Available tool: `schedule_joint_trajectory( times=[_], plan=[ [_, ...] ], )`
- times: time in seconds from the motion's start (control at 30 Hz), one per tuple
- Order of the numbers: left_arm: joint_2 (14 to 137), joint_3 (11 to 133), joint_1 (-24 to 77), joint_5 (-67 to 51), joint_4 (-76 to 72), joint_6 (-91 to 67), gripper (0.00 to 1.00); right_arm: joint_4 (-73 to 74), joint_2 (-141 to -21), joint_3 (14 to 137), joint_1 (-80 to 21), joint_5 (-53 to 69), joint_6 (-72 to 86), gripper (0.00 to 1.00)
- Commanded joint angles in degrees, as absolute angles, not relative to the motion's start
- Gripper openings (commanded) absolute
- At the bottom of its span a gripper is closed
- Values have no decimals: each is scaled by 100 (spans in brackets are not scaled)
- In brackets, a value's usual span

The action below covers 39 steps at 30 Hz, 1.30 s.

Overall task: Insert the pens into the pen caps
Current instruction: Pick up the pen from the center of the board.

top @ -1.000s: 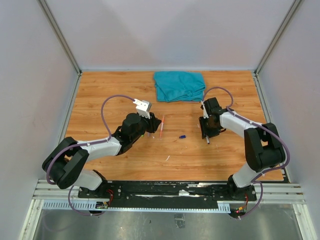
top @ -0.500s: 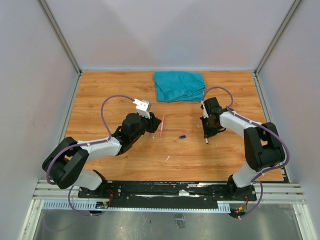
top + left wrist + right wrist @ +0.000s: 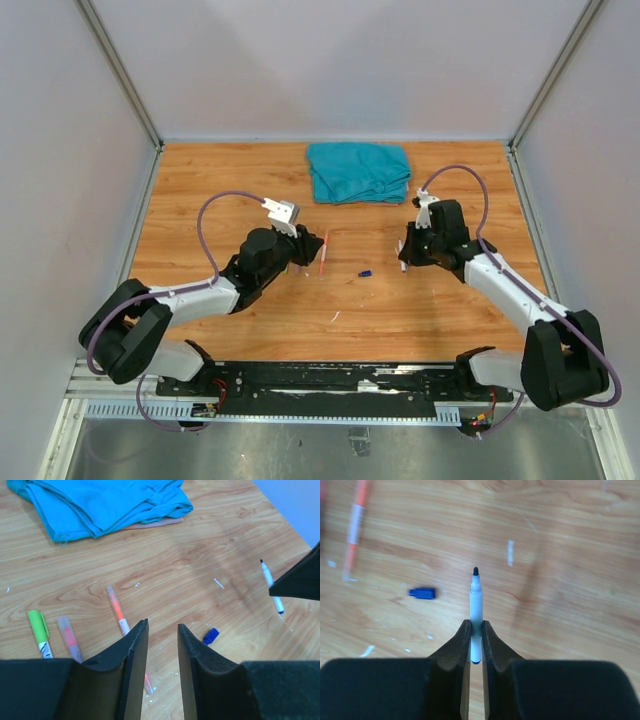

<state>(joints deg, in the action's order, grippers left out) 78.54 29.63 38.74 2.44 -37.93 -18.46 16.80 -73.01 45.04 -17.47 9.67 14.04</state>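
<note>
Toward the right of the brown wooden tabletop (image 3: 200,190), the right gripper (image 3: 475,627) is clenched on a thin white-barrelled marker pen (image 3: 475,600), whose bare dark tip points away from the wrist. A small blue plastic cap (image 3: 422,593) lies on the wood nearby, apart from the pen. The left gripper (image 3: 162,630) has its jaws parted with nothing between them (a pale orange-cored pen (image 3: 116,607) lies just beyond, a green-capped pen (image 3: 39,632) farther left). A folded teal cloth (image 3: 100,505) rests at the far side.
</note>
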Motion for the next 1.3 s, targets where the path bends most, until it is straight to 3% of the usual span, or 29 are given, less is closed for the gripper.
schedule_joint_trajectory(
  times=[0.0,0.13,0.5,1.27],
  plan=[
    [7637,2829,3850,-63,-4298,-1892,35,260,-6843,3969,-1773,2150,2210,1],
    [7647,2728,3850,-600,-4650,-1985,35,-1204,-6637,3558,-1967,2758,2852,1],
    [7690,2602,3850,-1558,-5245,-2187,37,-4199,-6885,2845,-2792,2354,4076,1],
    [7853,2681,3850,-1835,-5293,-2137,41,-5222,-7730,3233,-3364,2596,4451,1]
  ],
)
